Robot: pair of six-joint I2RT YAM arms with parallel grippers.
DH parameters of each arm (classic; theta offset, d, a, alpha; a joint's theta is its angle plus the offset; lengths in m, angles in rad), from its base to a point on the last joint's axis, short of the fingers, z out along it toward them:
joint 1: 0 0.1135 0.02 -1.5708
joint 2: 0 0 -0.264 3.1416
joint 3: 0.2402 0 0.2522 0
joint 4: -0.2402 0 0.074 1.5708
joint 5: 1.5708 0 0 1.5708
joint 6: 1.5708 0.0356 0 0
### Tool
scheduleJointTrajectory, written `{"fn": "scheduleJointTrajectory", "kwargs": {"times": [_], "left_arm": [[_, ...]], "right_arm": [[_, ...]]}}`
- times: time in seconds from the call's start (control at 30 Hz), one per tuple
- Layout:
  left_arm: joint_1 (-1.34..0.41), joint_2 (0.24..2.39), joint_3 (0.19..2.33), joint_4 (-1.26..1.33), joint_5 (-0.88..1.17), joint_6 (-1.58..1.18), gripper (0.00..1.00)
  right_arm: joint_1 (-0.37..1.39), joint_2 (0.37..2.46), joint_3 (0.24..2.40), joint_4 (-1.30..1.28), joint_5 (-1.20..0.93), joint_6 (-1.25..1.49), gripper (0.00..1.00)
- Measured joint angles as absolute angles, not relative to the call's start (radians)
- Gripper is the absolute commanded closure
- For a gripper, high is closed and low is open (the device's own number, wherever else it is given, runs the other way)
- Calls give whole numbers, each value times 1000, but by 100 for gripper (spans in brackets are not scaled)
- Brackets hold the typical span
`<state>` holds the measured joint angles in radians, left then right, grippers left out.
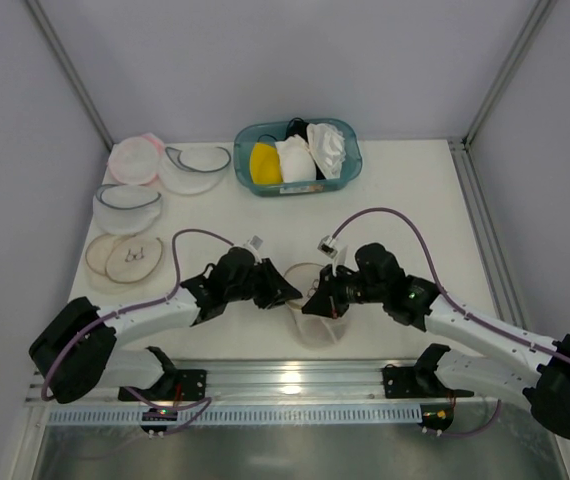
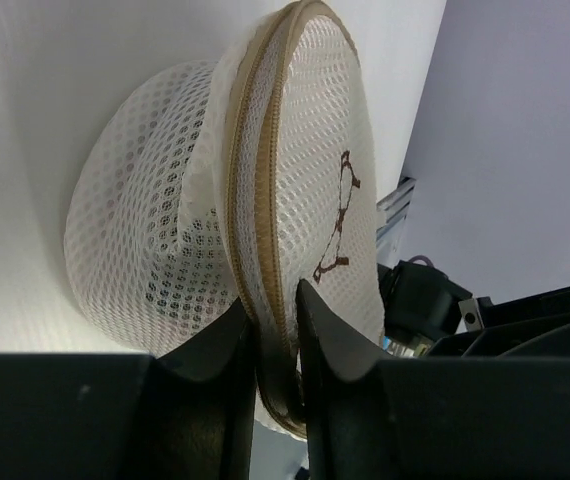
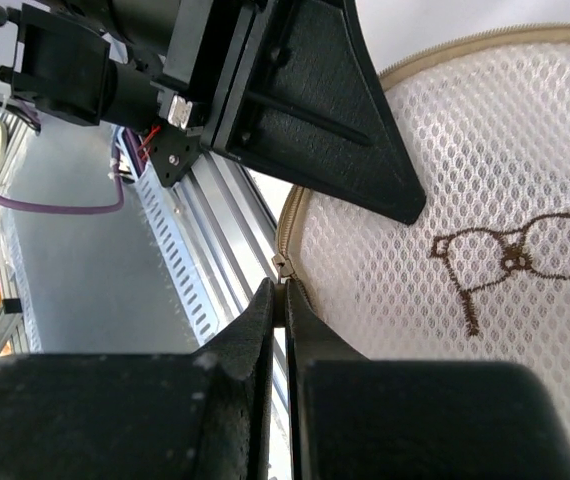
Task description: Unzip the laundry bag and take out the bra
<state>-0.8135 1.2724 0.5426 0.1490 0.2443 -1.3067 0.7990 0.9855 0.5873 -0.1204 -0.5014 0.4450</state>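
Note:
The laundry bag (image 1: 313, 312), white mesh with a tan rim, is held up on edge between my two grippers at the table's near edge. My left gripper (image 1: 287, 296) is shut on its tan rim (image 2: 265, 200), with the rim pinched between the fingers (image 2: 273, 305). The brown bra drawing (image 2: 337, 225) faces right. My right gripper (image 1: 317, 304) is shut on the small zipper pull (image 3: 283, 268) at the rim's edge, its fingertips (image 3: 283, 292) pressed together beside the bag's round face (image 3: 465, 170). The bra is hidden.
At the back stands a teal basket (image 1: 350, 165) with yellow and white bras. Along the left lie a pink mesh round (image 1: 133, 158), two white rounds with dark rims (image 1: 195, 168) (image 1: 127, 206) and two tan-rimmed ones (image 1: 125, 258). A metal rail (image 1: 285, 385) runs along the front.

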Motion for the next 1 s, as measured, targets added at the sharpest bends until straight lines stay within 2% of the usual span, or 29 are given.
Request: {"fn": "scheduleJointTrajectory", "kwargs": {"times": [0.2, 0.57, 0.77, 0.83, 0.87, 0.9, 0.93, 0.97, 1.0], "left_arm": [[-817, 1299, 570, 157, 218, -1301, 80], [-775, 1289, 570, 99, 146, -1273, 90], [-763, 1266, 570, 81, 143, -1267, 91], [-764, 1258, 570, 77, 146, -1267, 88], [-764, 1253, 570, 76, 147, -1267, 84], [-764, 1248, 570, 76, 149, -1266, 66], [-763, 1242, 570, 74, 149, -1258, 55], [-763, 1235, 570, 70, 149, -1250, 29], [-762, 1228, 570, 66, 149, -1241, 19]], "right_arm": [[799, 973, 585, -174, -482, 420, 96], [805, 971, 550, -334, -397, 396, 96], [806, 967, 575, -463, -186, 424, 96], [808, 985, 604, -495, -93, 447, 96], [809, 996, 619, -504, -52, 455, 96], [810, 1007, 633, -513, -12, 461, 96], [810, 1018, 645, -524, 26, 467, 96], [810, 1028, 654, -535, 60, 470, 96], [810, 1036, 657, -545, 89, 474, 96]]}}
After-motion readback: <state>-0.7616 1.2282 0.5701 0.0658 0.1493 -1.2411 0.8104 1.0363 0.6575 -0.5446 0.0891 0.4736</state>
